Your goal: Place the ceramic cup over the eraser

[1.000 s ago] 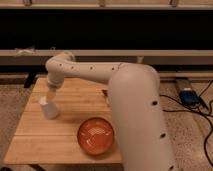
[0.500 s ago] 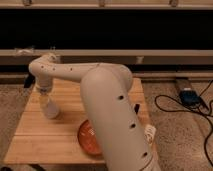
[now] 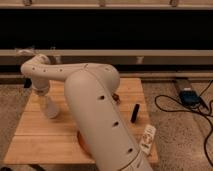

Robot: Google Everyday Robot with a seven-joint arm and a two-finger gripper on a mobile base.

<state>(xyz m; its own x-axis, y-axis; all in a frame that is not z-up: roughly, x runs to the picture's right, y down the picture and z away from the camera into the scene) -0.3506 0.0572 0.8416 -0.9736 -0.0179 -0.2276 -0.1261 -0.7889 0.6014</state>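
The white ceramic cup [image 3: 50, 110] stands upright on the left part of the wooden table [image 3: 45, 142]. My gripper [image 3: 46, 99] hangs right over the cup at the end of the white arm [image 3: 95, 105]. It stands open and reaches down around the cup's top. The cup still rests on the table. The black eraser [image 3: 134, 113] lies on the right part of the table, far from the cup and the gripper. The bulky arm fills the middle of the view and hides much of the tabletop.
A flat white remote-like bar [image 3: 148, 138] lies near the table's front right corner. A sliver of the orange bowl [image 3: 81, 141] shows beside the arm. A small red item [image 3: 116, 97] peeks out behind the arm. Cables [image 3: 187, 97] lie on the floor at the right.
The arm has swung further to the left and nearer the camera, hiding almost all of the orange bowl. The gripper has come down over the cup. The cup has not moved.
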